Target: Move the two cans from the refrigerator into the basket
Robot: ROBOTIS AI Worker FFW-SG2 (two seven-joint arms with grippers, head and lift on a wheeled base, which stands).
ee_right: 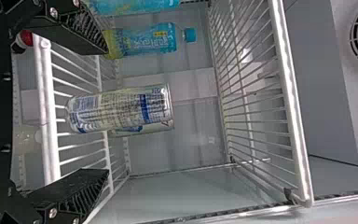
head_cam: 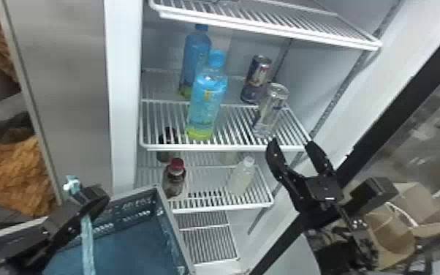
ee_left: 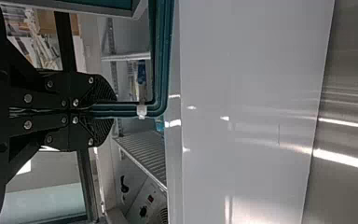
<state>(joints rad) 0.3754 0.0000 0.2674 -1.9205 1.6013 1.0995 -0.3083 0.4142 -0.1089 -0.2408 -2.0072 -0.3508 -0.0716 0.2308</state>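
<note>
The right black gripper (head_cam: 291,142) has its two fingers spread at the near edge of the white wire shelf (head_cam: 223,147), facing the nearer silver-and-blue metal can (head_cam: 271,111), with the dark-blue-and-silver can (head_cam: 255,78) farther in. I'd slide in level and centred, close on the can's middle and lift before drawing back, while the left gripper (ee_left: 106,111) pinches the handle of the blue plastic basket (head_cam: 174,228).
</note>
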